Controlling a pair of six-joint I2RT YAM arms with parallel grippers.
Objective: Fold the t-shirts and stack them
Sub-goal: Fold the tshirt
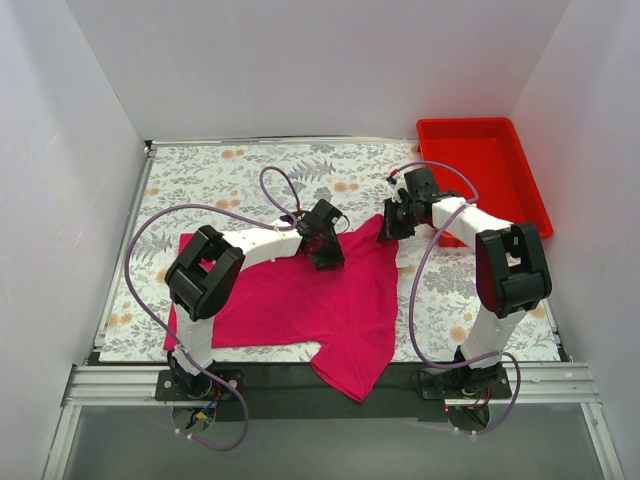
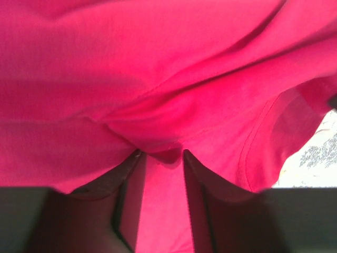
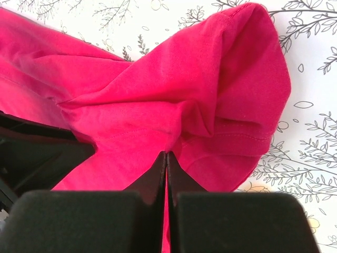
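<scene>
A magenta-pink t-shirt (image 1: pixel 300 300) lies spread on the floral table, and its lower part hangs over the front edge. My left gripper (image 1: pixel 326 255) is pressed down on the shirt's far edge near the middle. In the left wrist view the gripper (image 2: pixel 161 154) has its jaws a short way apart, with a raised fold of the t-shirt (image 2: pixel 158 63) between the tips. My right gripper (image 1: pixel 390 228) is at the shirt's far right corner. In the right wrist view this gripper (image 3: pixel 167 154) is shut, pinching bunched fabric of the t-shirt (image 3: pixel 158 95) beside a hemmed sleeve.
A rigid red bin (image 1: pixel 480 170) stands at the back right, just beyond the right arm. The floral tablecloth (image 1: pixel 230 170) shows bare behind the shirt. White walls close in the left, back and right sides. Purple cables loop over both arms.
</scene>
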